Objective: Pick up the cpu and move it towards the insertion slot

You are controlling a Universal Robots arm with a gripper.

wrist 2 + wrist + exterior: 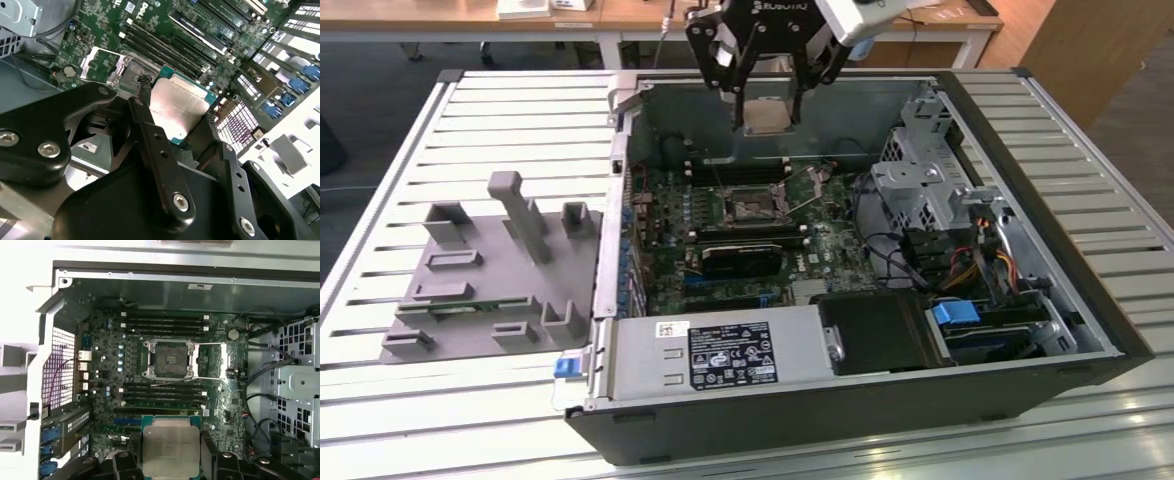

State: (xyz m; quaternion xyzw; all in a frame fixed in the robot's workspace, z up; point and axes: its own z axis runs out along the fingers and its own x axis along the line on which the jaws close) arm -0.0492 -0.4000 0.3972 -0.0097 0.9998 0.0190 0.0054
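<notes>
Exterior view: we see a slatted worktop carrying an open computer case, side panel off, green motherboard facing up. A grey plastic holder sits on the worktop at the exterior view's left, just beside the case.

The arm's black tool hangs above the far side of the case interior, well clear of the board. It is clamped on the cpu; in the second wrist view the fingers press opposite edges of the chip, silvery top toward that camera.

The insertion slot lies below, nearer the case middle, bracket swung aside with the dark centre exposed; we mark it in the first wrist view too. The cpu is apart from it, not yet over it.

Risks, as we judge them: the grip is on thin edges only, so a jolt could let the chip slip or twist and drop onto the board. Coming in off-centre or rotated could catch the open bracket or the thin lever, or hurt the socket contacts.

Orientation: the chip is near square, so no real long axis. It is held flat, silvery face up, edges roughly parallel to the slot's frame in the first wrist view.
</notes>
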